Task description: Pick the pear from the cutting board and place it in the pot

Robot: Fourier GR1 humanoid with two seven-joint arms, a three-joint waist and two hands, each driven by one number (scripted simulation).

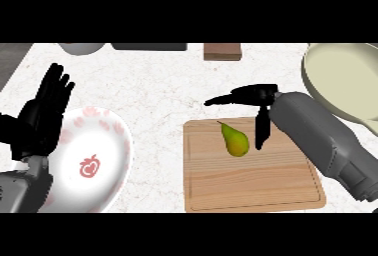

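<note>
My right hand (255, 96) hovers open over the far edge of the cutting board (251, 185), one finger pointing down just beside the pear (235, 140) lying on the board's far half. The pot (347, 70) sits at the counter's far right corner. My left hand (40, 117) rests open by the plate (100, 150).

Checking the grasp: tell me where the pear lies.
Head view, right of centre: the pear lies on the upper part of the cutting board, just left of the right hand.
</note>
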